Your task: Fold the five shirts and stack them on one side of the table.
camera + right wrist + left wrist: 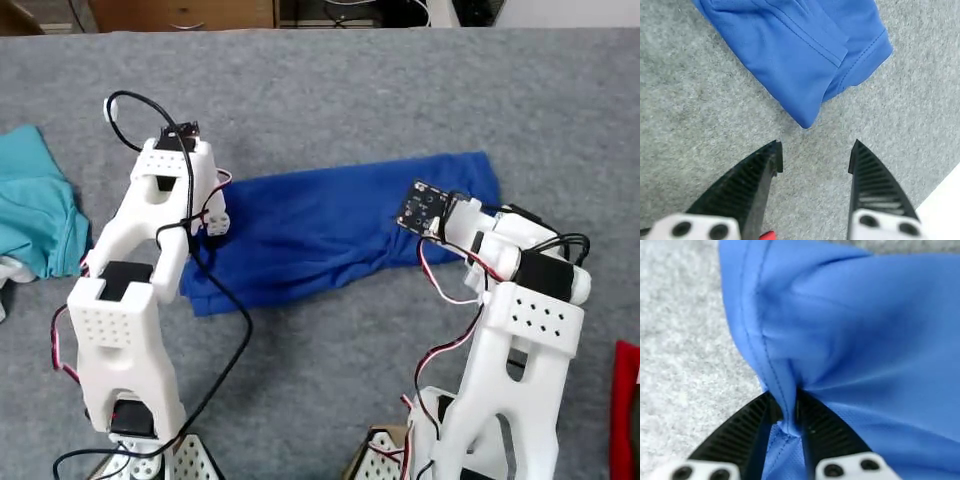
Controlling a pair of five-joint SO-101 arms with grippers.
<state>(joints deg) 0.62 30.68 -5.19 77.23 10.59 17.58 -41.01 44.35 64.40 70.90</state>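
Blue shirt [330,225] lies folded lengthwise — stitched edge pinched in left gripper [788,407].

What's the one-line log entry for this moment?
left gripper: shut on blue shirt hem | right gripper: open, above table beside shirt corner | teal shirt: crumpled, apart from blue shirt

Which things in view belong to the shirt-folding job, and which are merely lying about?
Job: blue shirt, pinched by the left gripper; teal shirt; red cloth, probably a shirt; open right gripper.
Lying about: wooden furniture beyond the table.

Blue shirt [330,225] folded mid-table, teal shirt [35,205] apart
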